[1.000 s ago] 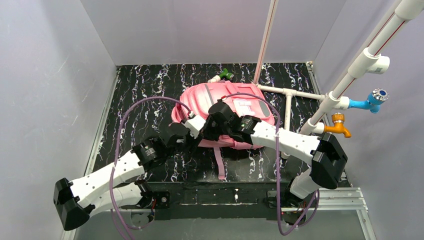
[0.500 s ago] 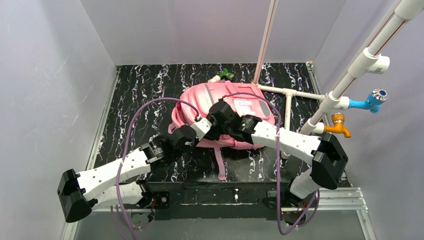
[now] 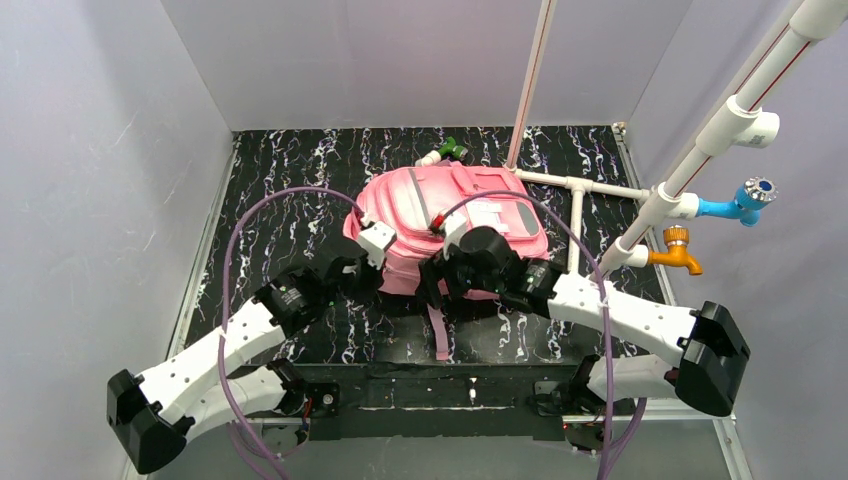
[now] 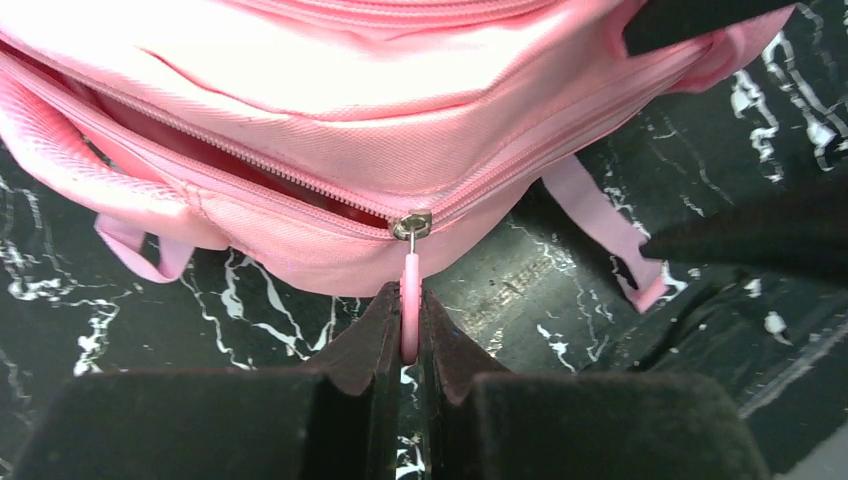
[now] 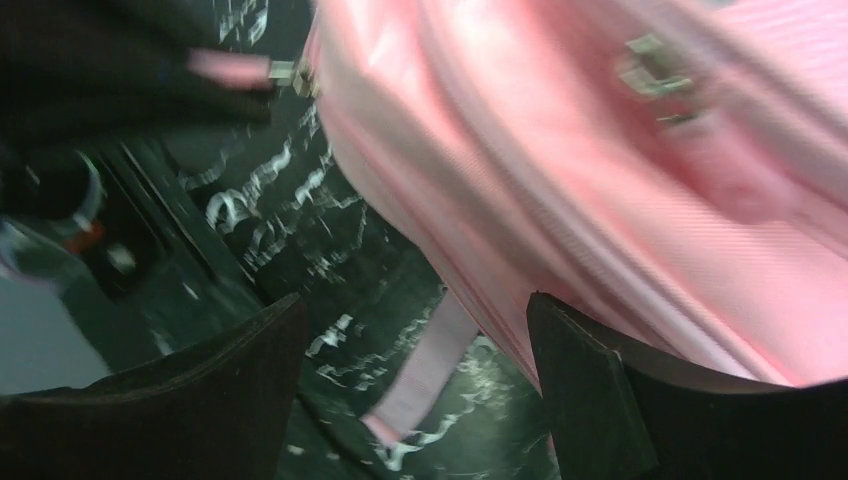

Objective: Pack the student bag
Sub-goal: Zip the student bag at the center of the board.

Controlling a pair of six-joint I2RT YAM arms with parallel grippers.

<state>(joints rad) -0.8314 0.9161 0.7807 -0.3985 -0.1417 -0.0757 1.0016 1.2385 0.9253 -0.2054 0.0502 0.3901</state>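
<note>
Left tool (image 4: 405,312) pinches the zipper pull (image 4: 410,270) of the student bag (image 4: 420,140), track (image 4: 250,165) running sideways along its near edge; right tool (image 5: 415,310) released.

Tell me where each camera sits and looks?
Top external: high behind the arms, looking down at the table and student bag; left arm and right arm show.
Left wrist: on the left arm, facing the bag's zipper; its jaws show, shut on the zipper pull.
Right wrist: on the right arm, facing the bag's side; its open jaws show.
Both wrist views share the bag.
</note>
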